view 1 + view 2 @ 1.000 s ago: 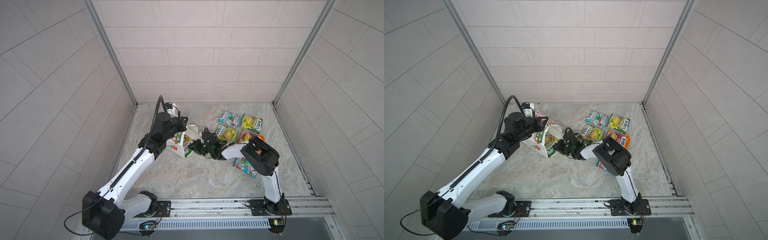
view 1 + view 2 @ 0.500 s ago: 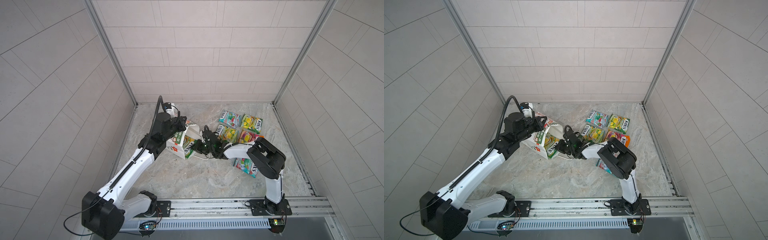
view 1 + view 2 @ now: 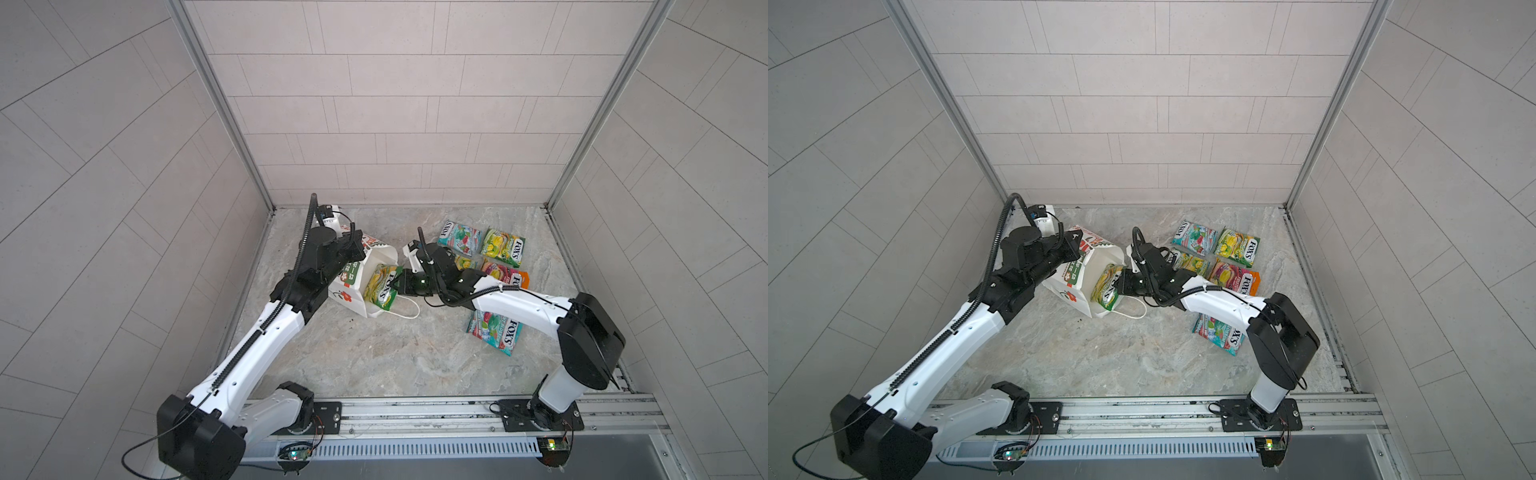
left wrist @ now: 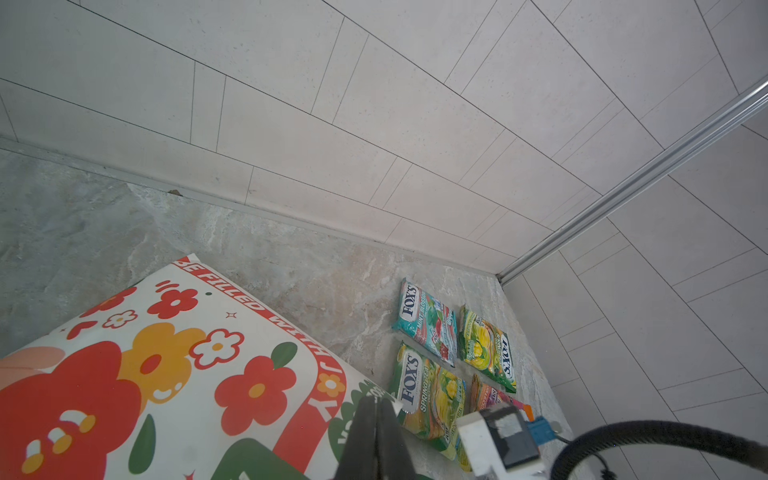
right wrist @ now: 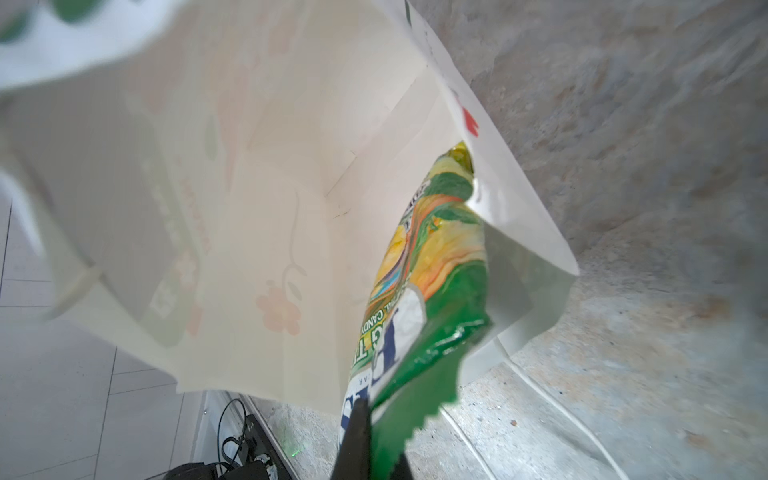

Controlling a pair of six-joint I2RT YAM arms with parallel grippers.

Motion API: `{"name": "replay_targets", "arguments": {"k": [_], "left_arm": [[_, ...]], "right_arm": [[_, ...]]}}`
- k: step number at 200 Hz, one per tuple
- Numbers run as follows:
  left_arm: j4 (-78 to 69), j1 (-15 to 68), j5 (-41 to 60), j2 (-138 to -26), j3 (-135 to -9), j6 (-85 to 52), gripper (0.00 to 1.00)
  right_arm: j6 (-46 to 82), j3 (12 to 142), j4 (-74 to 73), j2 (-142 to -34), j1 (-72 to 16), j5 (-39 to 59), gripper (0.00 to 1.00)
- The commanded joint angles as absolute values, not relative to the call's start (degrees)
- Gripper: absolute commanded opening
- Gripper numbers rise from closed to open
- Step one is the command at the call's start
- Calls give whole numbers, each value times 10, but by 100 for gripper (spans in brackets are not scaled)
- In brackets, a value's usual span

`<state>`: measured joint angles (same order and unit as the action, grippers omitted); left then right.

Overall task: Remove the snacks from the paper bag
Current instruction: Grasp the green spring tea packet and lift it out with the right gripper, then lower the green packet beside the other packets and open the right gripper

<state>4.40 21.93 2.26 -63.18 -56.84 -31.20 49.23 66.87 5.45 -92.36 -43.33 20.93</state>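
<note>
At the bag [image 3: 348,296] mouth, left jaws hold its rim, right jaws pinch the last packet [image 3: 380,286]; next, withdraw it rightward.

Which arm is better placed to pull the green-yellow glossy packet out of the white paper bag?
Right. The right gripper is shut on the green-yellow glossy packet at the mouth of the white paper bag; the left gripper is pinching the bag's rim.
</note>
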Motion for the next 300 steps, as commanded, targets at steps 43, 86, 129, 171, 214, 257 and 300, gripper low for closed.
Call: {"name": "replay_targets", "arguments": {"k": [43,86,129,171,214,257,300], "left_arm": [[43,210,-7,-613,-561,-292,0],[52,208,-9,-611,-563,-277,0],[53,205,-13,-604,-561,-274,0],[52,203,-16,-589,-557,-258,0],[39,202,-8,-571,-546,-244,0],[32,197,0,-566,-541,-242,0],[32,196,3,-565,-540,-241,0]], "right_arm": [[387,681,149,-794,-433,144,0],[360,685,171,-709,-425,117,0],[360,674,210,-658,-396,71,0],[369,640,234,-632,-341,76,0],[390,600,203,-672,-324,147,0],[446,554,61,-738,-324,256,0],[486,518,15,-778,-315,269,0]]}}
